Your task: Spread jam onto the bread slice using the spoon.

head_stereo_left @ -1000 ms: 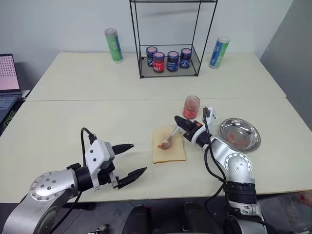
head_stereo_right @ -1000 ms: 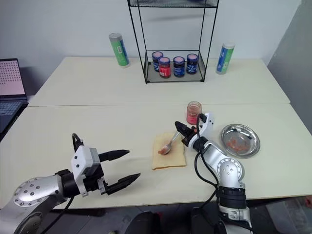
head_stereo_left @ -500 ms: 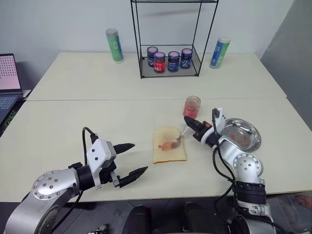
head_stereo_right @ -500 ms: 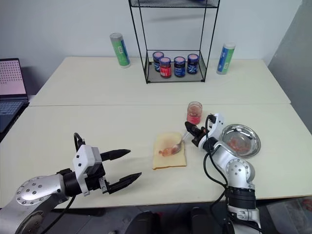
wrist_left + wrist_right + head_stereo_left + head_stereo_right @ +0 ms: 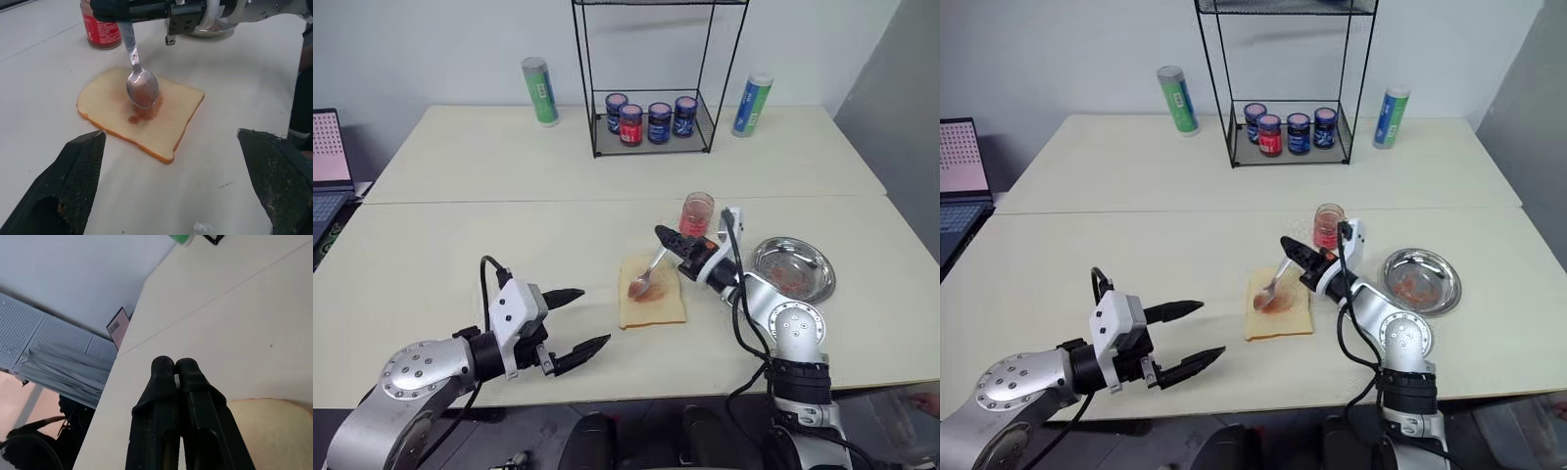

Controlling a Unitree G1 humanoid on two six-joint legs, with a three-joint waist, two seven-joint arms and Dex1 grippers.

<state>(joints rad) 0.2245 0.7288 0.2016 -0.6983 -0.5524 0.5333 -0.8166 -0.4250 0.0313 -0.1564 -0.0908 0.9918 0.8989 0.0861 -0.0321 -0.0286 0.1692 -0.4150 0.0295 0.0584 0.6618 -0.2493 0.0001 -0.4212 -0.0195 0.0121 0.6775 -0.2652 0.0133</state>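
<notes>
Tan bread slice [image 5: 142,110] smeared red at centre, right gripper [image 5: 664,236] clamping spoon [image 5: 141,85], left gripper [image 5: 579,319] spread wide

Both arms are silver metal with round screw-dotted joints, black cables and white wrist blocks behind each gripper's [image 5: 576,319] 2 tapered, rough-surfaced black fingers [image 5: 76,166].

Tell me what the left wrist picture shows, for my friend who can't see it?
A shiny spoon, held by the shut right gripper, hangs bowl-down over a bread slice smeared with red jam. The open left gripper waits nearby, and a jar stands behind the bread.
</notes>
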